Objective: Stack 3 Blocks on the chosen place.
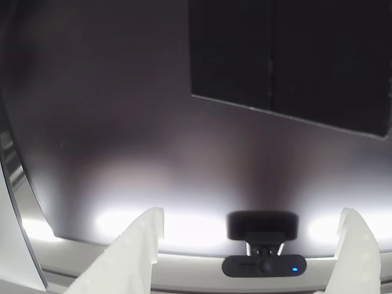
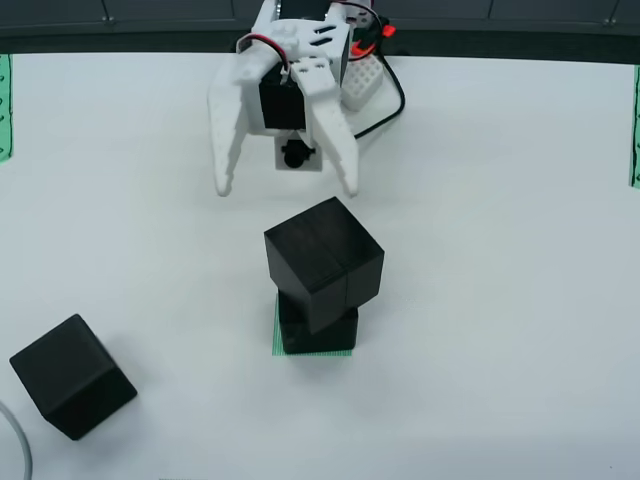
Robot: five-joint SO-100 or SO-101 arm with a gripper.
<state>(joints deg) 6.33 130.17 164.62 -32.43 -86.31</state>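
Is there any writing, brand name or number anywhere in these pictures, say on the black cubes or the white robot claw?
No text can be read in either view.
Blocks: plain black, no marks.
Striped green patch: stripes, no writing.
End effector: plain white, no label that I can make out.
Webcam in the view that rides on the end effector: a blue light, no readable brand.
Green strips at the table's edges: too small to read.

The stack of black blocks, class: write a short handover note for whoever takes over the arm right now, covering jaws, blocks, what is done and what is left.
Gripper: jaws open, holding nothing, above the white table behind the stack in the view from above.
Lower block: sits on the green striped patch.
Upper block: rests on the lower one, twisted and offset, overhanging.
Third block: loose on the table, near the bottom left corner.
Done: two stacked.
Left: fetch the third; perhaps square the upper one first.
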